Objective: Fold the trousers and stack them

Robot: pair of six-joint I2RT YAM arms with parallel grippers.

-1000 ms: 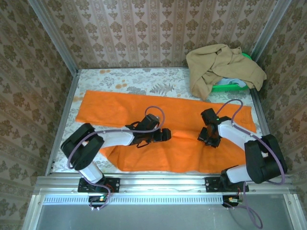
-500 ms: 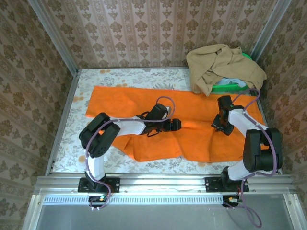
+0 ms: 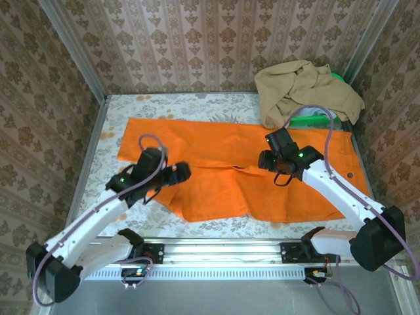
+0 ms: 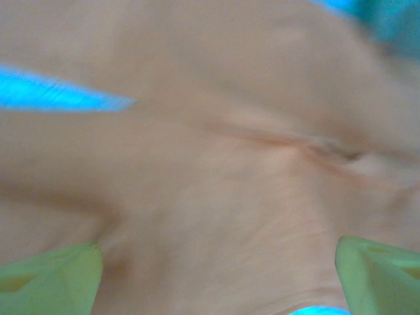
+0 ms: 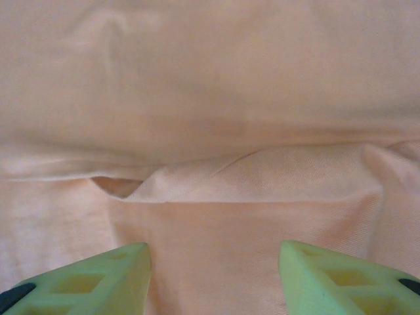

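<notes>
While over the trousers point(image 3: 216, 187), the left hand point(image 3: 181, 172) gapes wide, the right hand point(image 5: 214, 262) half-open, both empty.

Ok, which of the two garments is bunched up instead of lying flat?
The tan garment heaped over the green tub at the far right; the orange trousers lie spread across the table.

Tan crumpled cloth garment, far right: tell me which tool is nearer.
Right. The right tool is over the bright orange fabric trousers, just short of the tan crumpled cloth garment; the left tool is farther, toward the trousers' left end.
</notes>
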